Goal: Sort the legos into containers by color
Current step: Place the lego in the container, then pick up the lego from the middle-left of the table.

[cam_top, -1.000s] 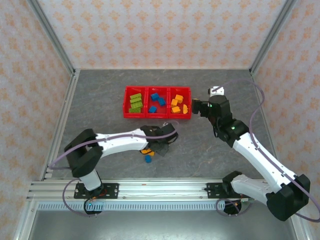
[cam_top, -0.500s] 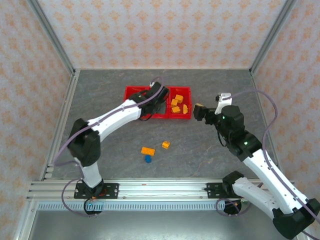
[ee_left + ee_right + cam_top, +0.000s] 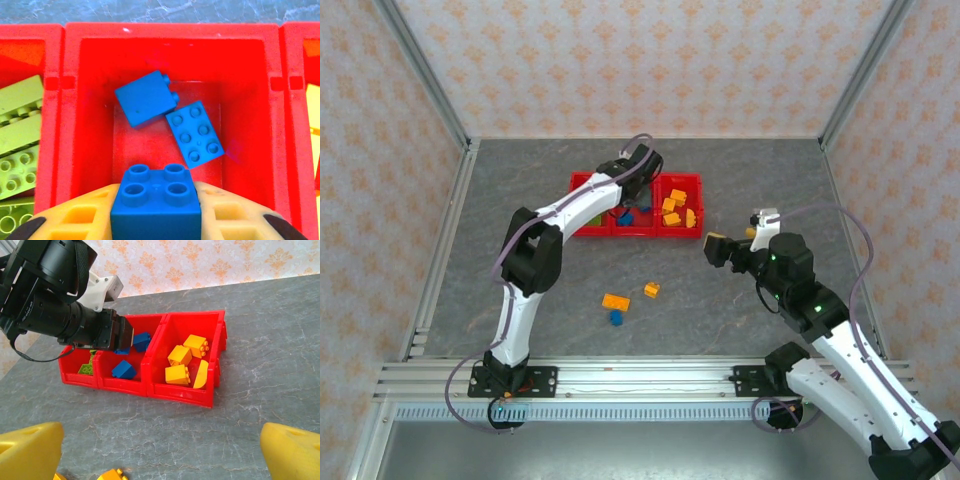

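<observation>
While clamped on a blue lego [image 3: 155, 192], the left claw [image 3: 156, 216] hangs over the red tray's [image 3: 170, 31] middle compartment, above two more blue legos [image 3: 146, 98]; the right claw [image 3: 160, 450] gapes empty, right of the tray.

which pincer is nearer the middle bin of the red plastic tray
Left. The left pincer hangs over the middle red plastic bin, gripping a blue studded brick; the right pincer sits open, well off to its right.

A dark grey, marbled desk [image 3: 770, 170] is enclosed by walls [image 3: 640, 60] papered in pale pink with an orange floral motif (aluminium posts [image 3: 425, 72] at the corners), evenly lit.
</observation>
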You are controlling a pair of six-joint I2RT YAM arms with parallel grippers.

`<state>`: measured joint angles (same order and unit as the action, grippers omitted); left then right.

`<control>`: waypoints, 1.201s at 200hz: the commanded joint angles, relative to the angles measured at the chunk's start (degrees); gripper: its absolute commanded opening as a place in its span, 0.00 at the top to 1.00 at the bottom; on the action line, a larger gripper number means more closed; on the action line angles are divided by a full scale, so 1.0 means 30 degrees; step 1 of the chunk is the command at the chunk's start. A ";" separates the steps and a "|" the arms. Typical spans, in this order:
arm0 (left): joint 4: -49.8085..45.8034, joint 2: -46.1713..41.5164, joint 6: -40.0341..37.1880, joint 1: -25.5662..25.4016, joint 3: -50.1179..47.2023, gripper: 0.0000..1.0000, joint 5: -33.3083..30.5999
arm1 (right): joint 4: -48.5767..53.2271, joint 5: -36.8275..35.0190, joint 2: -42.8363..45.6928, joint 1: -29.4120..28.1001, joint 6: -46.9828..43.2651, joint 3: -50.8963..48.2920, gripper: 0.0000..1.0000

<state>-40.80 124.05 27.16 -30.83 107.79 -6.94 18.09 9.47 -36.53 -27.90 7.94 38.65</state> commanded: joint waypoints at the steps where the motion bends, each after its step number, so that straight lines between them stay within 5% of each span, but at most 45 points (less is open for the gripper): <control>1: -0.0308 -0.0099 0.0125 -0.0015 0.0694 0.63 -0.0304 | -0.0235 0.0371 0.0051 0.0013 0.0069 -0.0213 0.00; 32: 0.0272 -0.0198 -0.0126 0.0017 0.0402 0.53 -0.0071 | -0.0306 0.0366 -0.0177 0.0013 0.0062 -0.0228 0.00; 99: 0.4180 -0.4513 0.0436 0.0008 -0.4631 0.01 -0.0774 | -0.0248 -0.0124 -0.0294 0.0013 0.0036 -0.0393 0.00; 158: 0.4957 -0.8551 0.0805 -0.0315 -0.9289 0.01 0.1750 | -0.0296 -0.0268 -0.0712 0.0013 0.0037 -0.0302 0.00; 240: 0.2109 -0.8683 0.0479 -0.6306 -1.2700 0.01 0.0863 | -0.0170 -0.1188 -0.1002 0.0017 0.0068 -0.0228 0.00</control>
<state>-29.41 95.96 28.25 -46.92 71.72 -2.00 17.98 8.21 -39.66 -27.90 7.94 38.41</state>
